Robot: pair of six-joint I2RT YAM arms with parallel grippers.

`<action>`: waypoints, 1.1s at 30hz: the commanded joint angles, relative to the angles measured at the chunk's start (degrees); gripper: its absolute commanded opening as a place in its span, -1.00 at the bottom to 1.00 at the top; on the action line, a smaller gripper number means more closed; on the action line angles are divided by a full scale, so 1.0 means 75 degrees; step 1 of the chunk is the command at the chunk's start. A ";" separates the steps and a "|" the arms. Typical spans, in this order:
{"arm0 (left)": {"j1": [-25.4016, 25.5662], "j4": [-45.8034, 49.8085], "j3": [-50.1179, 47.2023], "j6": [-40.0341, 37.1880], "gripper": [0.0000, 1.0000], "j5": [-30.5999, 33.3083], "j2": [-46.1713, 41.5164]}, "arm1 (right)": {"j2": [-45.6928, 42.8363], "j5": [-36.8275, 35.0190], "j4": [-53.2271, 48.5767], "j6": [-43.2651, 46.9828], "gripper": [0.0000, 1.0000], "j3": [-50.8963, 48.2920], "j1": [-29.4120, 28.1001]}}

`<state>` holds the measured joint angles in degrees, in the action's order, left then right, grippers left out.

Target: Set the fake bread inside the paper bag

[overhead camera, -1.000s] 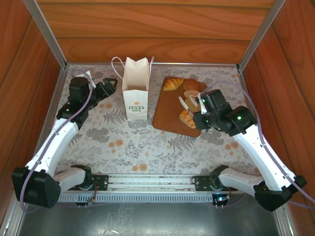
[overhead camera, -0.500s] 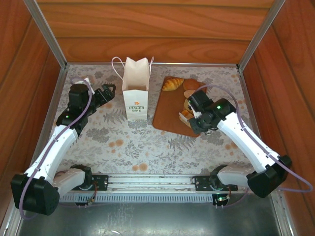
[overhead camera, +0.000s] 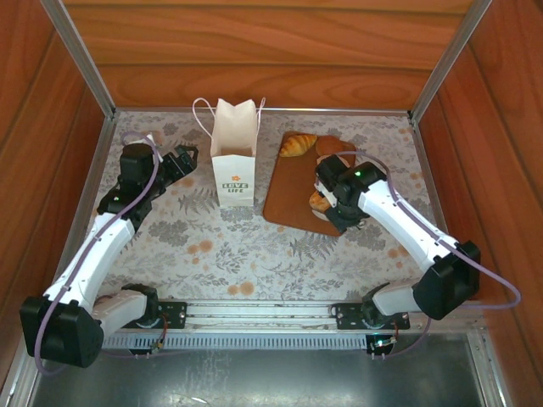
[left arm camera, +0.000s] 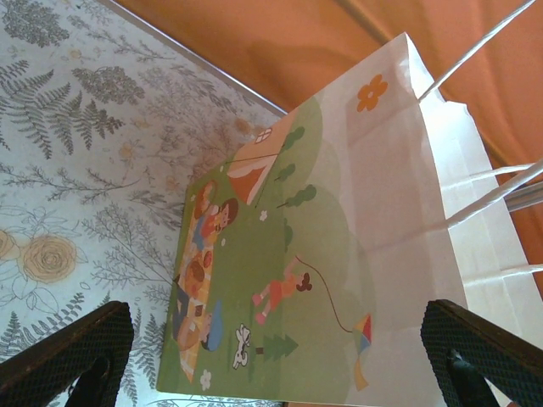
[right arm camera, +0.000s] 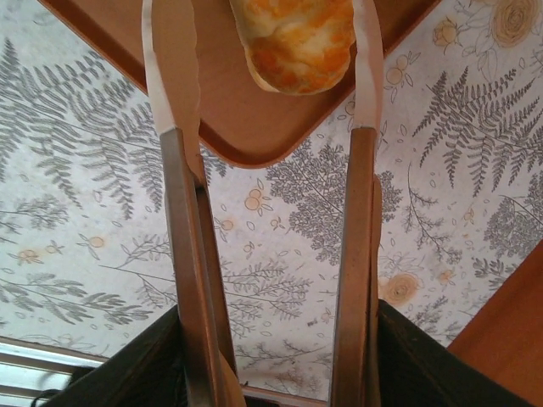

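Left gripper [overhead camera: 190, 155] spread wide, right gripper [right arm camera: 267, 59] fingers apart, angled downward

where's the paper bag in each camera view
top external: paper bag stands upright left of center, beside the brown board.
left wrist: paper bag center to right, picnic-print side toward the camera, beyond the left fingers.
right wrist: looks down at the board's corner and a roll past the right fingers.
shared landmark: the floral tablecloth.
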<state>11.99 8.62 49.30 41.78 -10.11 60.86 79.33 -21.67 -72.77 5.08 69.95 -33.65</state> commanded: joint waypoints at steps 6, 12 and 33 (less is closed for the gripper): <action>-0.0066 0.0181 0.0308 -0.0169 0.86 0.0164 0.0090 | 0.0206 -0.0450 0.0243 0.0523 0.10 -0.0085 0.0172; -0.0074 0.0220 0.0330 -0.0178 0.86 0.0166 0.0101 | 0.0405 -0.0372 0.0459 0.0701 0.09 -0.0063 0.0244; -0.0120 0.0243 0.0310 -0.0269 0.86 0.0177 0.0065 | 0.0975 -0.0388 0.0454 0.0682 -0.15 0.0116 0.0279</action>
<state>11.51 9.17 50.19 40.73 -9.19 61.49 86.41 -24.05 -68.60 10.37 69.71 -31.77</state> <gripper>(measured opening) 0.932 0.438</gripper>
